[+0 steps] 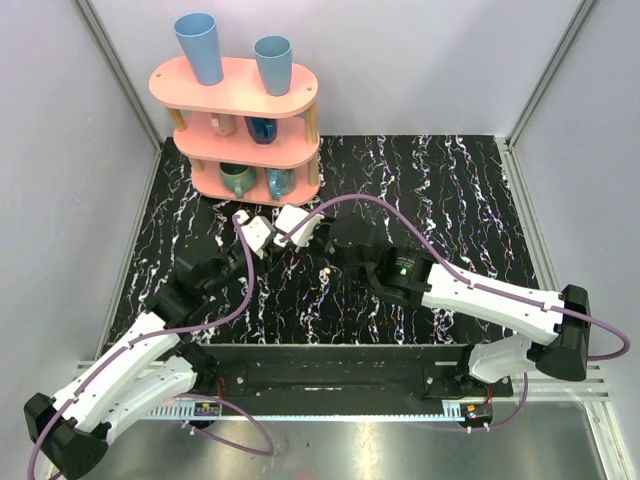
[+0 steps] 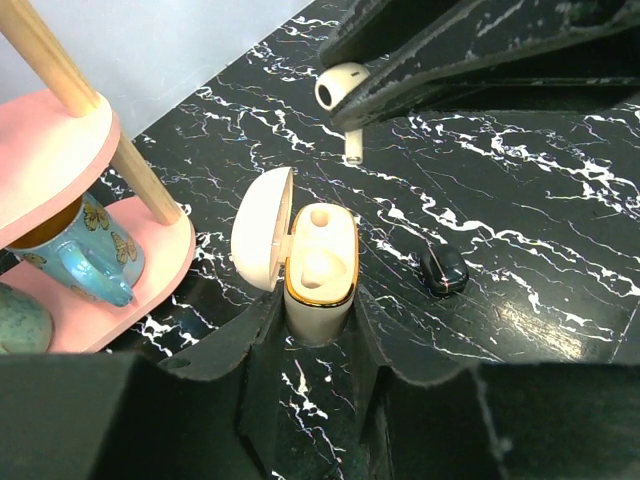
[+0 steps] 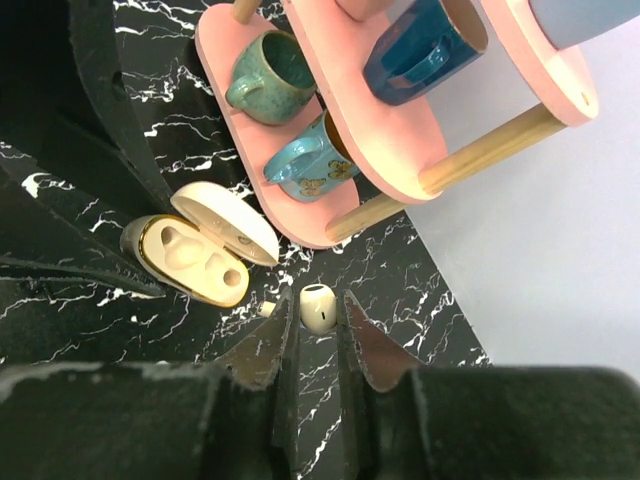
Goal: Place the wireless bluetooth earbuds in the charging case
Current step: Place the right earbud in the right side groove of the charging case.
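Observation:
The cream-white charging case (image 2: 320, 285) stands open, its lid (image 2: 262, 228) swung left. My left gripper (image 2: 320, 312) is shut on the case's lower body. One earbud (image 3: 178, 246) seems to sit in one slot; the other slot (image 3: 232, 277) is empty. My right gripper (image 3: 318, 312) is shut on the second earbud (image 3: 318, 305), held just right of the case and a little above the marble table. That earbud also shows in the left wrist view (image 2: 340, 85), beyond the case. In the top view the two grippers, left (image 1: 266, 238) and right (image 1: 300, 232), meet in front of the rack.
A pink three-tier rack (image 1: 240, 90) with several cups stands at the back left, close to the case (image 3: 380, 120). A small black object (image 2: 443, 268) lies on the table right of the case. Grey walls enclose the black marble table (image 1: 450, 190).

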Controlling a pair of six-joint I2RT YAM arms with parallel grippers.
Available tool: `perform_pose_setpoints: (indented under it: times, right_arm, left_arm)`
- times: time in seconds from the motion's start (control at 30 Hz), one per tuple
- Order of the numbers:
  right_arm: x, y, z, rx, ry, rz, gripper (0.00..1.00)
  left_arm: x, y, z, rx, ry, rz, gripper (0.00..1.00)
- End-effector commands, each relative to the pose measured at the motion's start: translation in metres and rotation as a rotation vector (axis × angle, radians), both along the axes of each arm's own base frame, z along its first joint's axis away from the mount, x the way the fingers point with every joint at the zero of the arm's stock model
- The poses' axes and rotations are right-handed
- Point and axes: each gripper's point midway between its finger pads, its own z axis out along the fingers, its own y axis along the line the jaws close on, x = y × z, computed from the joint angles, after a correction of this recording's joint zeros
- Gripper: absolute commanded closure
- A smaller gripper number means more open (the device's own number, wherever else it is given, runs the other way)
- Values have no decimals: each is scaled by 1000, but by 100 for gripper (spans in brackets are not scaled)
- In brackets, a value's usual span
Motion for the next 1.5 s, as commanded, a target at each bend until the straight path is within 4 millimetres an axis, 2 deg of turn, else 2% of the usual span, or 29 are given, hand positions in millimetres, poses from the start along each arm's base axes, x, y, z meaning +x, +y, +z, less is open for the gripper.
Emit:
perform_pose_setpoints:
  times: [0.0, 0.17, 0.2, 0.33, 0.37, 0.97, 1.23, 1.47]
  right_arm:
    - [0, 5, 29, 66, -83, 13, 100]
    - [-2, 12, 19, 42, -90, 42, 100]
    - [-2, 15, 23, 64, -102, 45, 100]
    - [-2, 15, 16, 43, -108, 48, 100]
    - [-4, 17, 16, 44, -107, 58, 100]
    - [-8, 20, -2, -33, -160, 91, 100]
    - [-20, 27, -2, -32, -164, 157, 100]
    - [-24, 29, -11, -55, -155, 174, 100]
  left_arm:
    - [-5, -6, 32, -60, -53, -44, 100]
    - [-7, -8, 31, -67, -43, -67, 100]
    - [-8, -9, 33, -72, -41, -71, 100]
    - [-8, -10, 40, -89, -36, -76, 100]
    - [-8, -9, 34, -80, -10, -72, 100]
    - [-7, -12, 37, -90, 3, -88, 100]
    - [-2, -8, 36, -98, 6, -57, 100]
    - [0, -7, 36, -107, 16, -42, 100]
